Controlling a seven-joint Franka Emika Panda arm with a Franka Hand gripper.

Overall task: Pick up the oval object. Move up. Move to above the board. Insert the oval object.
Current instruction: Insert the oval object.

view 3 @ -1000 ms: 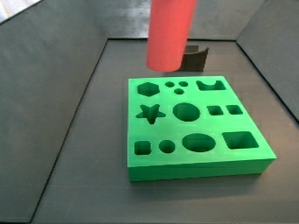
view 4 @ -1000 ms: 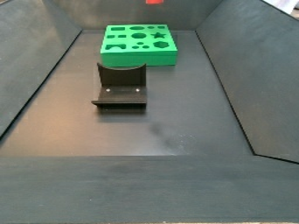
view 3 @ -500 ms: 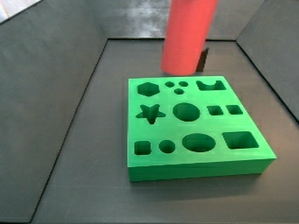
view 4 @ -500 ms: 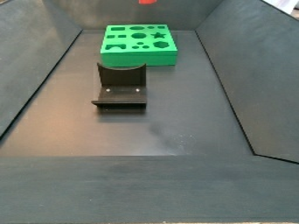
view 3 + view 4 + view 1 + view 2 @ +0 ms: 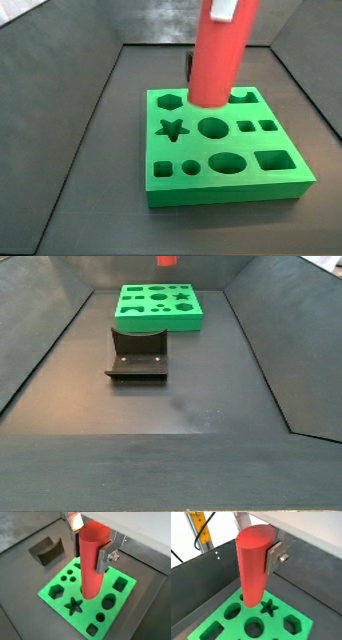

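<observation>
Above the board [image 5: 123, 597]: keep gripper [image 5: 90, 543] pinching the oval object [image 5: 92, 562] upright; align over matching oval hole; lower slowly.

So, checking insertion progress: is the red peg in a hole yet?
Out. The smooth red peg, held upright in the gripper, hangs above the green board.

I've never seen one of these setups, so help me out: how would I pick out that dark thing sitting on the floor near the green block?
Start at the board, the bright green slab full of shaped holes at the far end of the grey bin, below the gripper holding the oval object. The fixture stands on the floor beside it. It is a dark L-shaped bracket, with no holes.
</observation>
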